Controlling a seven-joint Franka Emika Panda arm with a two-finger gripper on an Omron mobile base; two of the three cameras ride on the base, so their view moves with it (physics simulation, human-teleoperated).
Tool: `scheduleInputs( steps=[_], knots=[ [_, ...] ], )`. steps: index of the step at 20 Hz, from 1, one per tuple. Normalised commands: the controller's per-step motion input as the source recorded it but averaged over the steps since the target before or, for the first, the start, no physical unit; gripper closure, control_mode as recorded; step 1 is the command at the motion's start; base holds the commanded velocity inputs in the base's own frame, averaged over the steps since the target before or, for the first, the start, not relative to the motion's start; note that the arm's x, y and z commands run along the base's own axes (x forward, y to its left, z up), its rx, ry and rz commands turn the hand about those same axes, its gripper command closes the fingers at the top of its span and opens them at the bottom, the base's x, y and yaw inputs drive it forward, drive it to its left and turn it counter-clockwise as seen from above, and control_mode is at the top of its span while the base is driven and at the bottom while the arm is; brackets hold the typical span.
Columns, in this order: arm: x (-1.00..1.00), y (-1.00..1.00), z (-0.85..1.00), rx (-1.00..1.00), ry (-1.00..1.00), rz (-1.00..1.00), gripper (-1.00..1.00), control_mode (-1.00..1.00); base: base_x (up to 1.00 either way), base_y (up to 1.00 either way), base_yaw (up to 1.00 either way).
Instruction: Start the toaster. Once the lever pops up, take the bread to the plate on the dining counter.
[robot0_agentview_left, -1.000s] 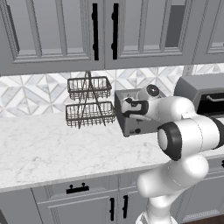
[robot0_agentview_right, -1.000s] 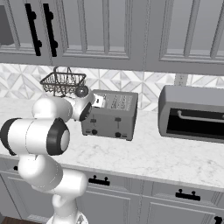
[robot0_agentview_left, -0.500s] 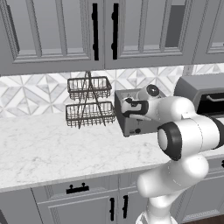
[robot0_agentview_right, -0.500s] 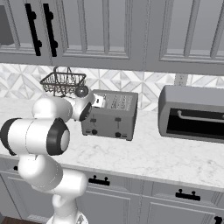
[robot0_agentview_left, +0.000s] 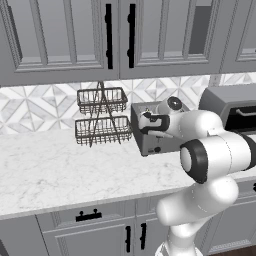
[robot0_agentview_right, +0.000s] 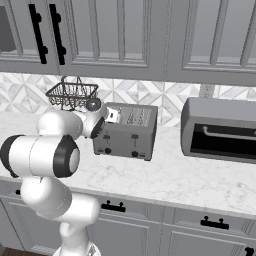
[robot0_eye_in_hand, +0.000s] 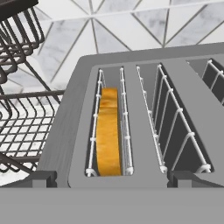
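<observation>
Nothing has moved: our end effector (robot0_eye_in_hand: 112, 177) still hangs with its jaws wide apart and empty over the toaster (robot0_eye_in_hand: 144, 118) near the table's back edge, the bread (robot0_eye_in_hand: 108, 131) waiting in its slot.

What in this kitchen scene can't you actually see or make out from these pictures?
- The lever's position on the toaster: too small in the right base view, behind the arm in the left base view.
- The bread's lower part: sunk in the slot in the hand view.
- The microwave's right side: cut off by the right base view's edge.
</observation>
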Motion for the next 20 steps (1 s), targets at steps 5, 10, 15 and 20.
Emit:
scheduleInputs(
  steps=[5, 10, 15, 20],
  knots=[
    [0.0, 0.0, 0.0, 0.0, 0.0, 0.0, -1.0, -1.0, 0.0, 0.0, 0.0],
    [0.0, 0.0, 0.0, 0.0, 0.0, 0.0, -1.0, -1.0, 0.0, 0.0, 0.0],
    [0.0, 0.0, 0.0, 0.0, 0.0, 0.0, -1.0, -1.0, 0.0, 0.0, 0.0],
    [0.0, 0.0, 0.0, 0.0, 0.0, 0.0, -1.0, -1.0, 0.0, 0.0, 0.0]
  ],
)
